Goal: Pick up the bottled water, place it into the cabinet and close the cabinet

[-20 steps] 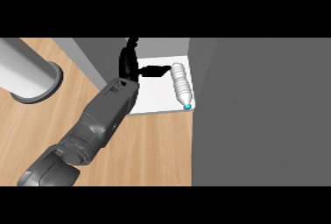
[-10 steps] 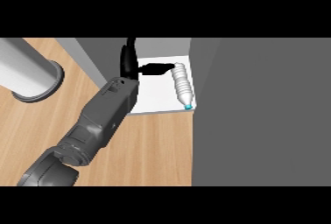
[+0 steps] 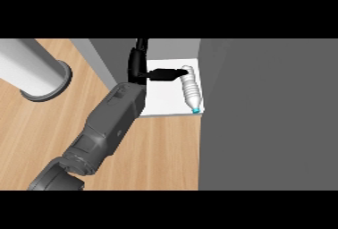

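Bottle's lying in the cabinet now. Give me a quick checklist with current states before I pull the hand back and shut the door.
1. Bottle inside the cabinet: ok, it lies on its side on the white shelf, blue cap toward the front edge.
2. Bottle clear of the shelf's front edge: cannot tell, the cap sits very near the edge.
3. Hand released: cannot tell, a finger or thumb reaches to the bottle's far end, contact unclear.
4. Arm out of the door's path: not ok, the forearm crosses the shelf's front edge.
5. Other hand ready: cannot tell, not in view.
6. Door position: cannot tell; the grey panel at right may be it.
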